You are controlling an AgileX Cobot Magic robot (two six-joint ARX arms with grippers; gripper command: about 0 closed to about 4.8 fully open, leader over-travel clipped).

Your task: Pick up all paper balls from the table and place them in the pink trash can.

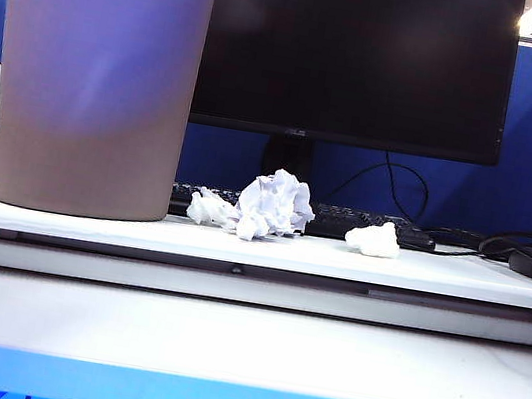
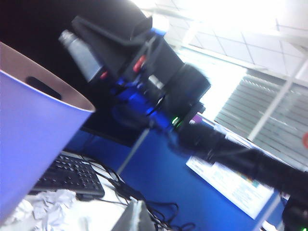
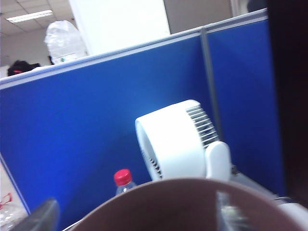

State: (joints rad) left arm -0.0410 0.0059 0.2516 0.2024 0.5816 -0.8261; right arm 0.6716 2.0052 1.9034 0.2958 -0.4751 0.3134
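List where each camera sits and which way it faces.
Exterior view: low before the white table, facing the dusky pink round plastic trash can, three white crumpled paper balls and a black monitor; no arm clearly shows.
Left wrist view: beside the can, tilted upward; the shut left gripper barely shows, and the right arm hangs over the can.
Right wrist view: above the can's rim, facing a white fan; the open right gripper is over the can's mouth.
Shared: all three see the can; the exterior and left wrist views also see the paper balls.
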